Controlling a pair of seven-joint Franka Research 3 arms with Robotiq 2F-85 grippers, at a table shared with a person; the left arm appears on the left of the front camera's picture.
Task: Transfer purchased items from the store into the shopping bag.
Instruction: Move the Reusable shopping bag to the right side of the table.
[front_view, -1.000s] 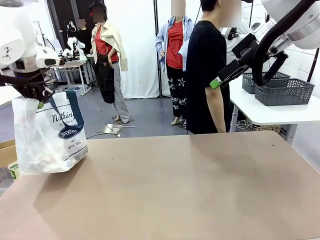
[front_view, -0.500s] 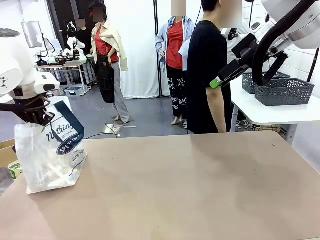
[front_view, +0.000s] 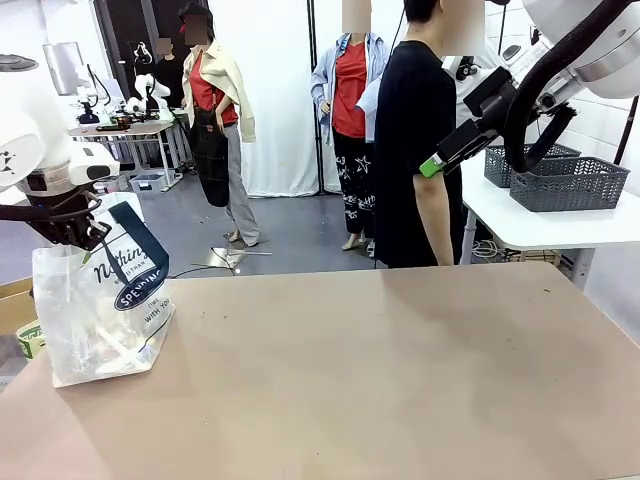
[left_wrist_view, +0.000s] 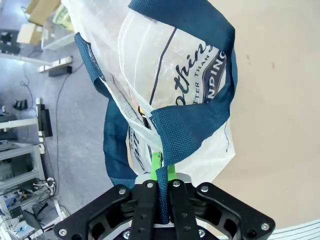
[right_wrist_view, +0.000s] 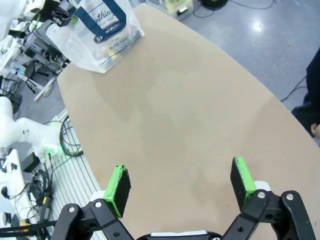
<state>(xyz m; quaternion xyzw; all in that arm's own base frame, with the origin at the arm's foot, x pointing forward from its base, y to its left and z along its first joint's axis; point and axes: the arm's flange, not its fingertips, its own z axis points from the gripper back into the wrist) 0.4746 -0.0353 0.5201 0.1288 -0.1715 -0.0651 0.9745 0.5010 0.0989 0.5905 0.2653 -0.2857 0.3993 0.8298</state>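
Front view: shopping bag (front_view: 100, 310) standing upright at tabletop (front_view: 380, 380) left edge, pale contents blurred inside. Left pincer (front_view: 75, 228) clamped on navy handle (left_wrist_view: 192, 132); right pincer (right_wrist_view: 180, 186) wide apart, holding nothing.

i'm working in a robotics lab, white curtain backdrops (front_view: 275, 90), grey concrete floor (front_view: 290, 235) with trailing cables, white side tables, one stacked with dark lattice baskets (front_view: 568, 183), another workbench (front_view: 135, 128) cluttered with equipment behind

Translucent shopping bag (front_view: 100, 310), table's left edge
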